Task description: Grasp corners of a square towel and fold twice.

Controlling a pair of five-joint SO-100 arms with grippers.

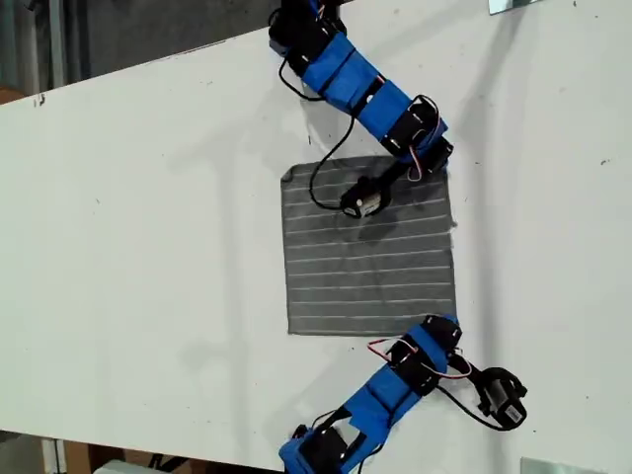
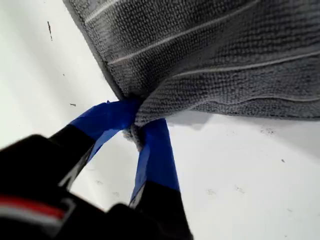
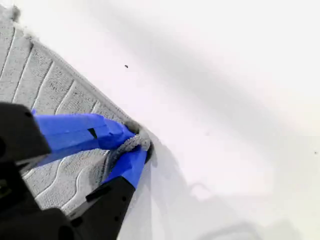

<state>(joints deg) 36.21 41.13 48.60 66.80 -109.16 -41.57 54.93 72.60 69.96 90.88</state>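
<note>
Towel (image 1: 367,265) lies spread flat on a white table (image 1: 148,247), grey with thin pale stripes running across it in the exterior view, a little toward that view's right of the middle. The tabletop is bare and matte, marked only by a few small dark specks and the soft shadows of the arms. It sits at a slant in the exterior view, with a strip of dark floor beyond its edge at that view's upper left and something brown under its lower left edge.

The first gripper (image 2: 136,129) has its blue-taped jaws pressed together on a corner (image 2: 134,131) of the cloth. The fabric bunches where it is pinched, and the hem next to it is raised off the table, with a shadow beneath. The second gripper (image 3: 134,146) is likewise pinching a corner (image 3: 131,144), a small grey fold squeezed between its blue tips, with the rest of the cloth flat on the white surface.

In the exterior view one blue arm (image 1: 360,84) reaches in from the top to the towel's upper right corner, and another arm (image 1: 395,380) reaches from the bottom to its lower right corner. Which of them is first and which second cannot be told from the wrist views.
</note>
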